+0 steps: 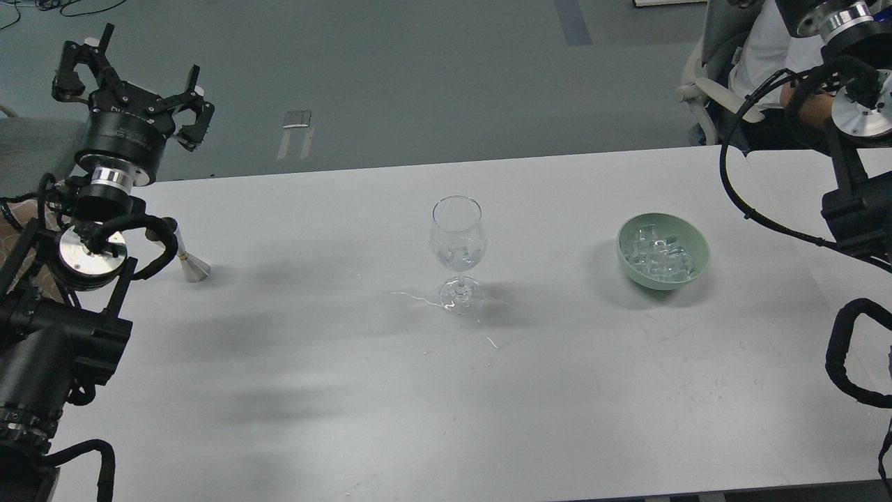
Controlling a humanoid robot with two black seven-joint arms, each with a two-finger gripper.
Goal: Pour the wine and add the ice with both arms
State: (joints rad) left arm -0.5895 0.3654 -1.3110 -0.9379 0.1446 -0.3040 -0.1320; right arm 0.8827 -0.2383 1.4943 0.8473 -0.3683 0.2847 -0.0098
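A clear wine glass [456,251] stands upright at the middle of the white table [446,390], with ice cubes in its bowl. A green bowl [663,252] full of ice cubes sits to its right. A steel jigger [188,259] stands at the table's left edge, partly hidden by my left arm. My left gripper [129,80] is open and empty, raised above the table's far left corner. My right arm shows at the right edge, but its gripper is out of the frame at the top.
A person in a white shirt [763,49] sits on a chair [704,90] beyond the table's far right. Small wet streaks [488,335] lie on the table by the glass foot. Grey floor lies beyond the far edge.
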